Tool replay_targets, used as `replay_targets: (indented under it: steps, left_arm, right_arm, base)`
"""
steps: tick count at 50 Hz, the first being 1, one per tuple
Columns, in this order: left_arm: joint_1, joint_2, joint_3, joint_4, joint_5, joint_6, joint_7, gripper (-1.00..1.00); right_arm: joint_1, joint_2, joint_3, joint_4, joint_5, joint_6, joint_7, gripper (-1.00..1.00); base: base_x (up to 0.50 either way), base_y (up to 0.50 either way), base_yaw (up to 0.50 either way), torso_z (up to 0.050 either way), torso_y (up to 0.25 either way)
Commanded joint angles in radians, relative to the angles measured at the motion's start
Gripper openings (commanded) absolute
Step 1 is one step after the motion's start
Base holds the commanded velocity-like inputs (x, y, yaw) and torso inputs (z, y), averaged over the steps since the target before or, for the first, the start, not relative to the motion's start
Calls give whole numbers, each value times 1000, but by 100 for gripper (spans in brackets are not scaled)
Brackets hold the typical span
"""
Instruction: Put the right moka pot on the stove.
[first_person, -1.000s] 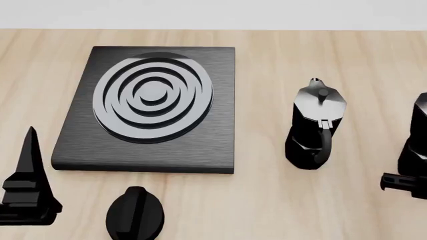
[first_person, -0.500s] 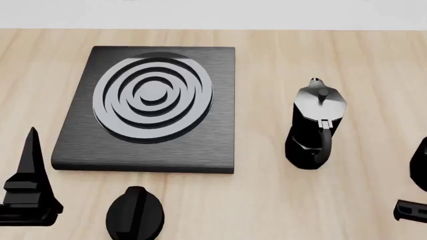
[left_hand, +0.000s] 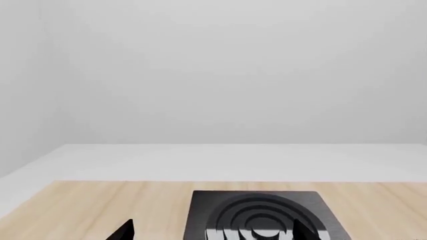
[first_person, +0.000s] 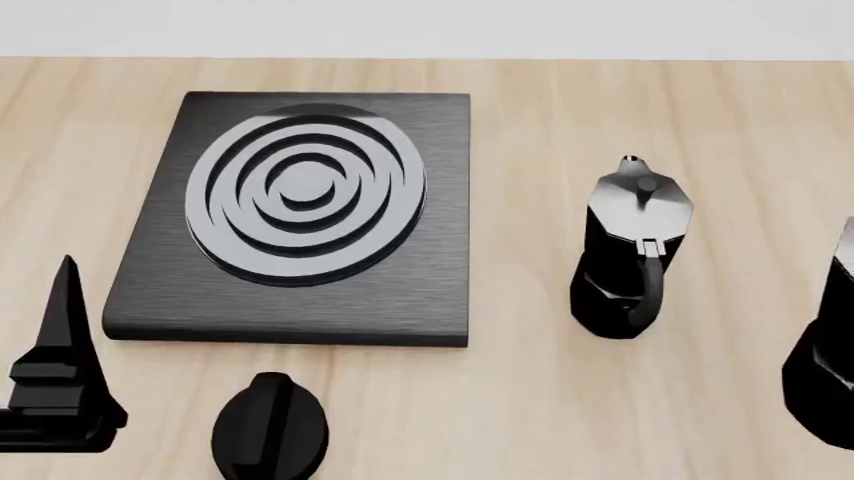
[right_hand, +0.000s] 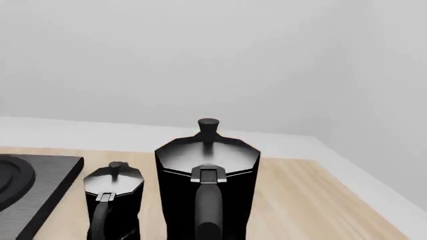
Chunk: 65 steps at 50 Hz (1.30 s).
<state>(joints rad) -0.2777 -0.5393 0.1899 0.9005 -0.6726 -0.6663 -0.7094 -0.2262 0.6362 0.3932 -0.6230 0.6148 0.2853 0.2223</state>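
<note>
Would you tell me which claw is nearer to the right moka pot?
Right. Its wrist view shows the right moka pot close ahead; the left claw sits across the stove.

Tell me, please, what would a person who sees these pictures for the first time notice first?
The flat square black stove with pale concentric burner rings lies on the light wooden table, left of centre in the head view. To its right stands an upright glossy black faceted moka pot, apart from the stove. A second identical moka pot fills the right wrist view, its handle toward the camera; it is cut off at the head view's right edge.
</note>
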Motion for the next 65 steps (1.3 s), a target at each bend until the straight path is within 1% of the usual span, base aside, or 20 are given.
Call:
replay_targets:
  steps: [1, 17, 29, 43, 51, 55, 65]
  left_arm:
    - [-7, -4, 3, -2, -8, -6, -5, 100]
    - [0, -7, 5, -4, -7, 8, -5, 100]
    - [-6, -11, 8, -4, -13, 4, -10, 100]
    - [-4, -14, 11, -8, -15, 12, -10, 100]
    - [3, -16, 15, -6, -6, 26, -7, 100]
    - [-5, -17, 10, -8, -22, 18, -10, 100]
    - [-4, -19, 9, -3, -25, 22, -15, 100]
  right_arm:
    - [-96, -16, 26, -114, -30, -34, -26, -100]
    - [-141, -16, -36, -209, -49, -50, -61, -100]
    - [-105, -20, -147, -231, -82, -51, -83, -100]
    - [5, -26, -315, -247, -115, -16, -109, -100]
    - [84, -40, -378, -220, -108, -2, -128, -100]
    - [129, -42, -422, -225, -117, 27, -129, -100]
    - [233, -50, -482, -209, -104, 95, -126, -100]
  base:
    - [0, 0, 0, 0, 0]
    - [0, 0, 0, 0, 1]
    - [0, 0, 0, 0, 0]
    - [0, 0, 0, 0, 1]
    - [0, 0, 0, 2, 1]
    - [0, 0, 0, 0, 0]
    - [0, 0, 0, 0, 1]
